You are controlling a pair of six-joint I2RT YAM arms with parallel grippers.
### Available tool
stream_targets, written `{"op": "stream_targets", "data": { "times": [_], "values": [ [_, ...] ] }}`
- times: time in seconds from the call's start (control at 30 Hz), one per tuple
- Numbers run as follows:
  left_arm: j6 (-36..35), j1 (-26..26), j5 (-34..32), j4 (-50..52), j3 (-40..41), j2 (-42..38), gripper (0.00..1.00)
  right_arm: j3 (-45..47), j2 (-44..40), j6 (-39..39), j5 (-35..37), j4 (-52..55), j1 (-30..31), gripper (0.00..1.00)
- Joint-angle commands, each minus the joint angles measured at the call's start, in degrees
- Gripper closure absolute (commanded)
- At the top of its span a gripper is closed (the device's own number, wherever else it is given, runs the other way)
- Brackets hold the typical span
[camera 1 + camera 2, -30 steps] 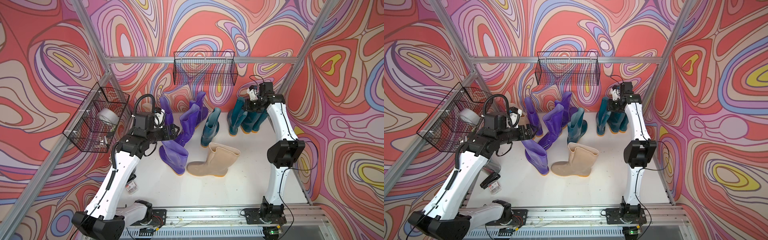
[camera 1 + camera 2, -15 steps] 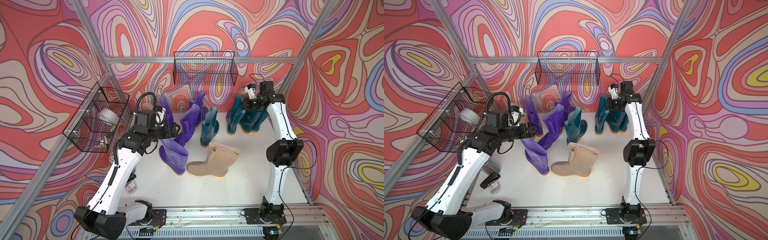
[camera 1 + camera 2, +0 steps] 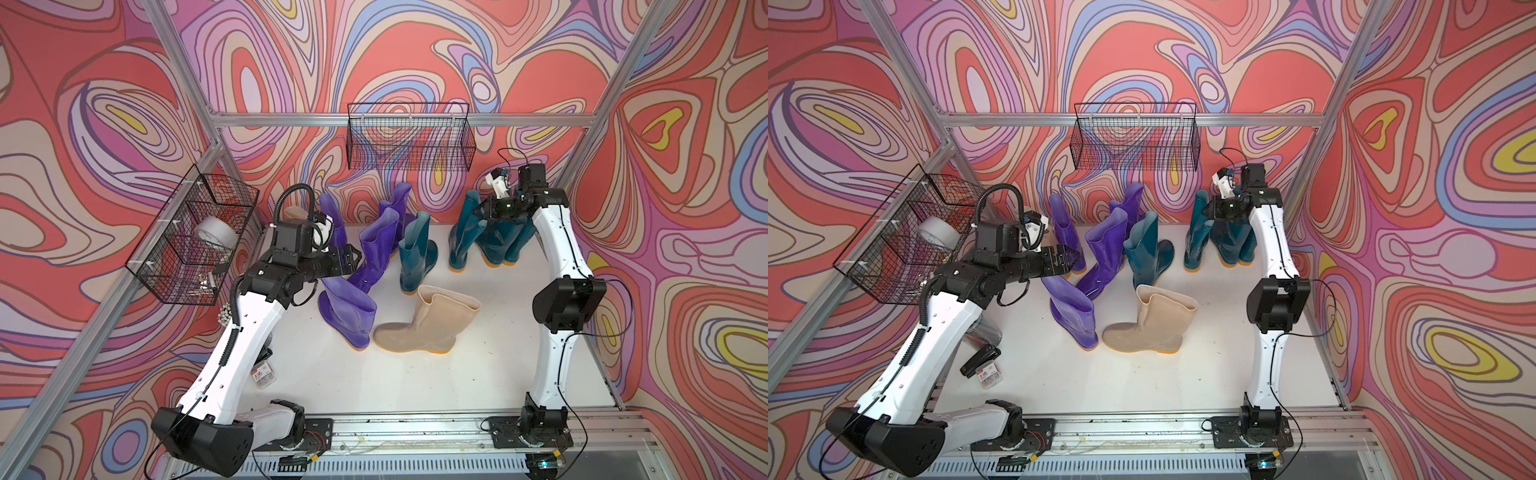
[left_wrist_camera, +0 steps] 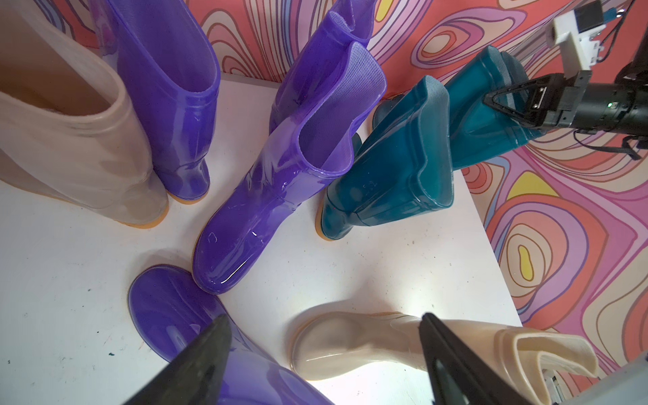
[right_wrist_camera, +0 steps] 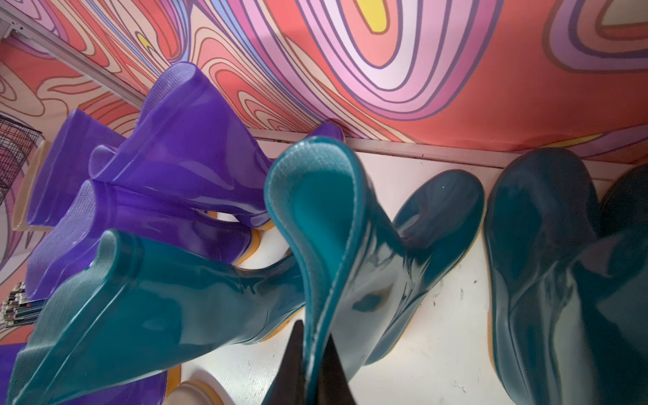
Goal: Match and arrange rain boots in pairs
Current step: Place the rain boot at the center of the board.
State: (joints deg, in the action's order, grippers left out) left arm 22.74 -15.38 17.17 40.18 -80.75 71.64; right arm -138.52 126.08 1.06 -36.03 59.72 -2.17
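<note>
My right gripper (image 3: 484,210) (image 5: 314,354) is shut on the top rim of a dark teal rain boot (image 3: 463,235) (image 5: 336,224) at the back right. Two more teal boots (image 3: 503,241) stand just to its right, and another teal boot (image 3: 417,253) stands mid-table. My left gripper (image 3: 353,259) (image 4: 324,321) is open and empty, above the front purple boot (image 3: 349,311) and beside a leaning purple boot (image 3: 376,249) (image 4: 280,168). Two more purple boots (image 3: 332,224) (image 3: 395,208) stand at the back wall. One beige boot (image 3: 432,328) stands in front; another beige boot (image 4: 70,140) is behind my left arm.
A wire basket (image 3: 409,137) hangs on the back wall. A second wire basket (image 3: 191,245) on the left wall holds a tape roll (image 3: 216,232). A small packet (image 3: 262,376) and a black clip (image 3: 980,361) lie by the left arm's base.
My right gripper has carried the teal boot's rim a little to the left, away from the other two teal boots. The left gripper has barely shifted and stays open.
</note>
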Motion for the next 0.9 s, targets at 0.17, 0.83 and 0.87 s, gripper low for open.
{"op": "stream_targets", "data": {
  "times": [0.17, 0.83, 0.87],
  "values": [
    [0.54, -0.17, 0.58, -0.92, -1.73, 1.01, 0.14, 0.09, 0.02, 2.3, -4.83, -4.19, -1.16, 1.0],
    [1.3, -0.35, 1.15, -1.11, -2.93, 2.72, 0.14, -4.81, 0.06, -5.44, 4.78, -4.8, -2.39, 0.52],
    [1.63, -0.35, 1.2, -1.27, -2.92, 2.71, 0.14, -4.74, -0.88, -5.05, 4.98, -5.13, -1.27, 0.49]
  ]
}}
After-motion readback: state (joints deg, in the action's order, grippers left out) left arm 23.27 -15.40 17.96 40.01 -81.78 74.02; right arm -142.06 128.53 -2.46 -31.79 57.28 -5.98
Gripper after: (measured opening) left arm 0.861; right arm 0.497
